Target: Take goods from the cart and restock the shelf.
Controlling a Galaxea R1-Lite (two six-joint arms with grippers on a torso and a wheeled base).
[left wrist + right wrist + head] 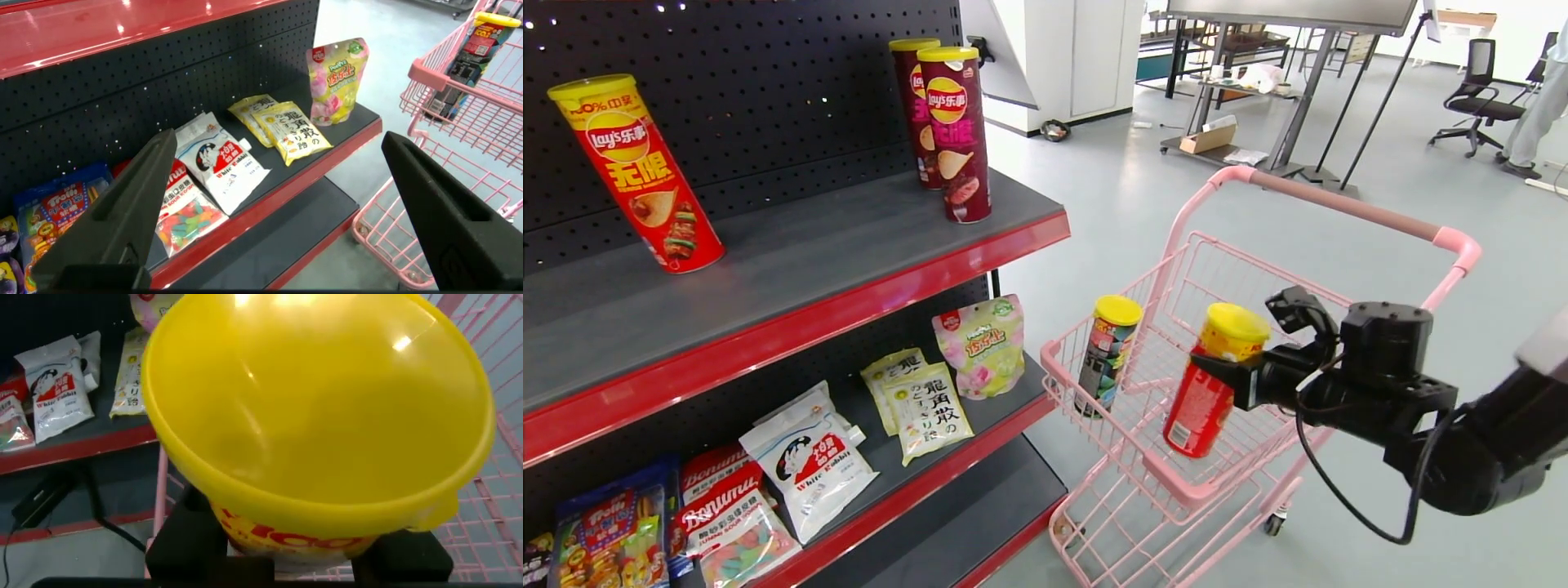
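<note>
Your right arm (1486,441) stretches level across the pink wire cart (1339,204), right jaws clamping a tilted red, yellow-lidded can (1201,408); left jaws gape wide.

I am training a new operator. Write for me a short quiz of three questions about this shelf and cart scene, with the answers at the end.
1. True or false: the right gripper is shut on the red can.
2. How many chip cans are on the top shelf? A) two B) three C) five
3. Fill in the missing word: the fingers of the left gripper are ____ (open or shut).

Key: 1 true; 2 B; 3 open.
</note>
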